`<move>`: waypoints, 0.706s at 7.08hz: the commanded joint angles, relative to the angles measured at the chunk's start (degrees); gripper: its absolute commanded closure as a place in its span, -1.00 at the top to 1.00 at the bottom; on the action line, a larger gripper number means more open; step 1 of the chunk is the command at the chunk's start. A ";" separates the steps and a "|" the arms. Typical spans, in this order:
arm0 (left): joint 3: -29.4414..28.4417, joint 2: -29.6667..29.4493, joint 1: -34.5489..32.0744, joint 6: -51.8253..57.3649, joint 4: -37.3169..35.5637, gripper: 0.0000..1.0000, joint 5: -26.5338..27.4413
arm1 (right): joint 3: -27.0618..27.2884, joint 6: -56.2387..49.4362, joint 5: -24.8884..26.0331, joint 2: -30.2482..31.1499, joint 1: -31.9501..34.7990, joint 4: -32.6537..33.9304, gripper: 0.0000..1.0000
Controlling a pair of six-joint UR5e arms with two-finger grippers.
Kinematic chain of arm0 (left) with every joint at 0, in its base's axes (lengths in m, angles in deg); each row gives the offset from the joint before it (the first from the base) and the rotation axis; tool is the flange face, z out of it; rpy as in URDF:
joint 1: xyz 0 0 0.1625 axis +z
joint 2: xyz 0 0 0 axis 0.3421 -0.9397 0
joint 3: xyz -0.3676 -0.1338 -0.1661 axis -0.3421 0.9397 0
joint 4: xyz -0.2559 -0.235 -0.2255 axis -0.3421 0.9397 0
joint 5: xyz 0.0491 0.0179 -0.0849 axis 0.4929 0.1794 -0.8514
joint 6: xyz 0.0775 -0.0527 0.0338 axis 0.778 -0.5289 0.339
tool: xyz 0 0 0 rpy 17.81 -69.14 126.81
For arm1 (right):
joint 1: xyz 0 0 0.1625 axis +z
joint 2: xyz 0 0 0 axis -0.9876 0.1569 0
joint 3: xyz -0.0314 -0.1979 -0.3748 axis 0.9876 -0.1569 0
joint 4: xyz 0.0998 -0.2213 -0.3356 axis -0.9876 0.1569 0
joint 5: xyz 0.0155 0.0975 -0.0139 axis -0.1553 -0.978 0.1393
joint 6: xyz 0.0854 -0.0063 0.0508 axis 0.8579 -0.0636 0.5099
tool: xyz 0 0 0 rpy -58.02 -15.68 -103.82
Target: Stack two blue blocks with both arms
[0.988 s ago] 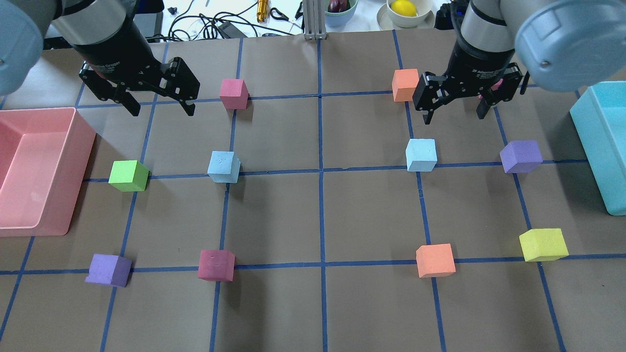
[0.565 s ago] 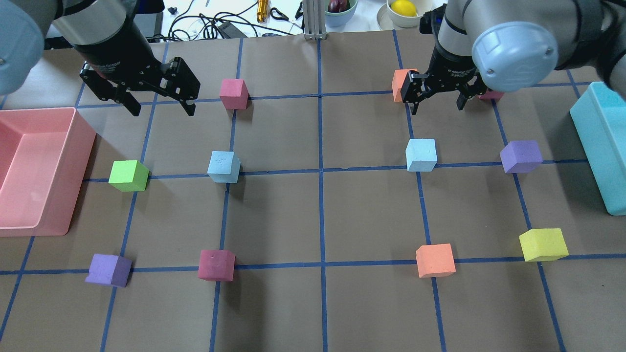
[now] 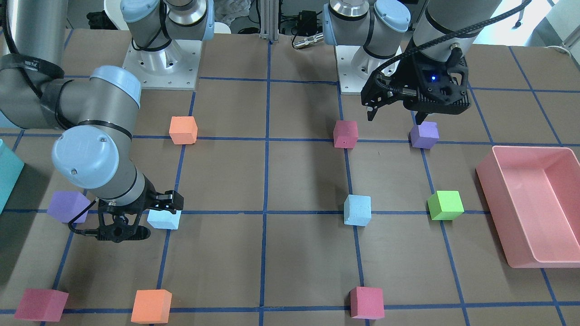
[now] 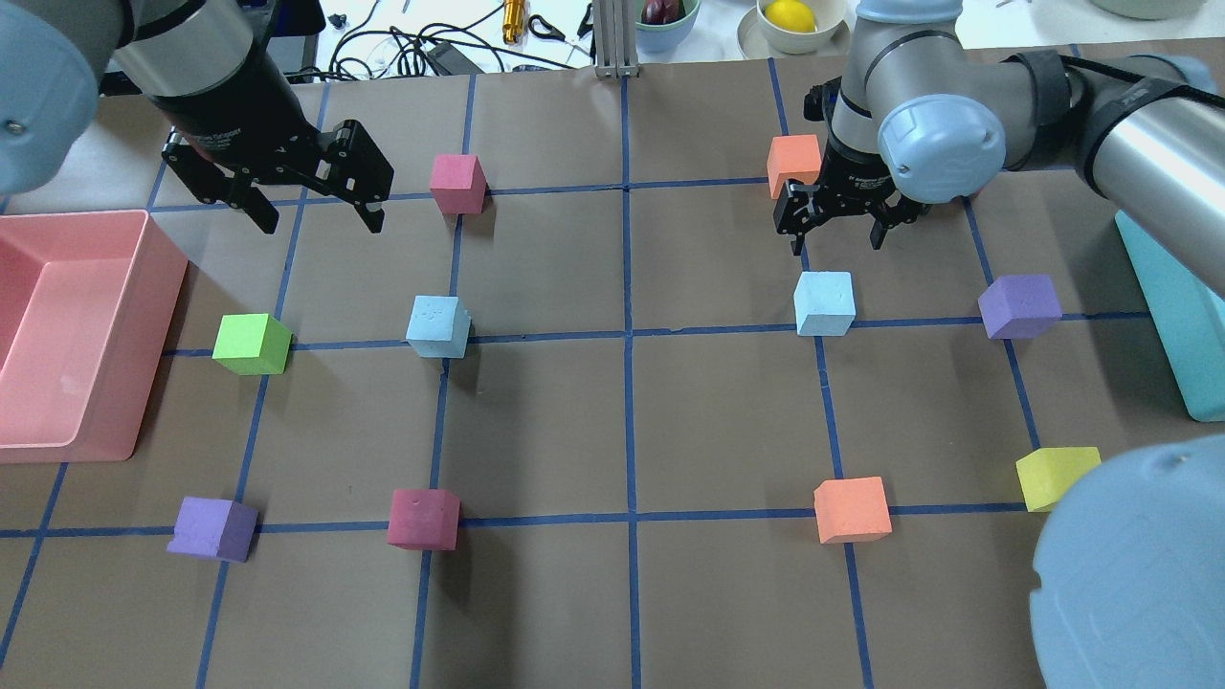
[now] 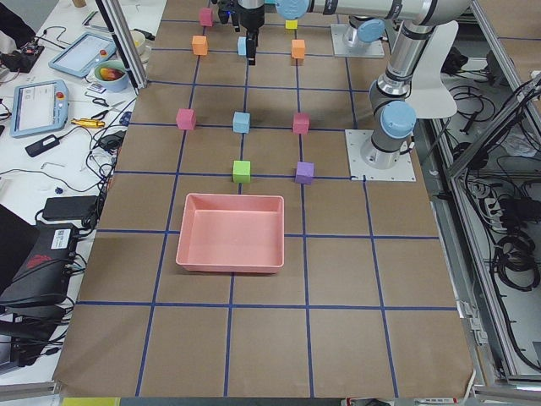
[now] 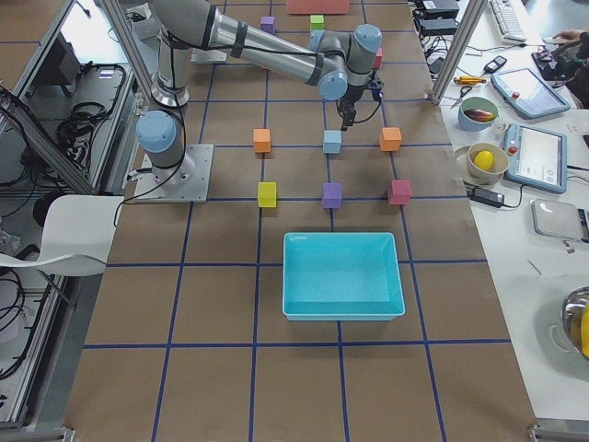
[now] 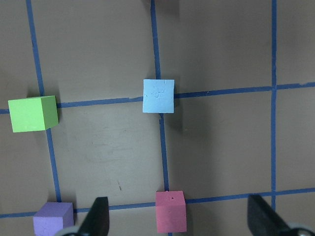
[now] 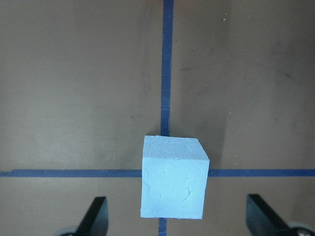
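A: R gripper [image 4: 835, 236] spread wide, empty, hovers near the right-side blue block [image 4: 824, 302], not touching.
B: L gripper [image 4: 321, 225] spread too, empty, well apart from the left-side blue block [image 4: 438, 326].
A: Both sit on blue tape [image 4: 627, 421] crossings. Pale sky-blue cubes, matte, speckled.
B: Looks like foam, so prob. light, squashy. Pinch two opposite flat sides, mid-height, gently.
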 commanded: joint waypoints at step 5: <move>1.82 -13.09 0.34 0.17 -15.91 1.00 -0.01 | 2.66 -0.13 -0.15 -5.55 -0.02 0.02 1.00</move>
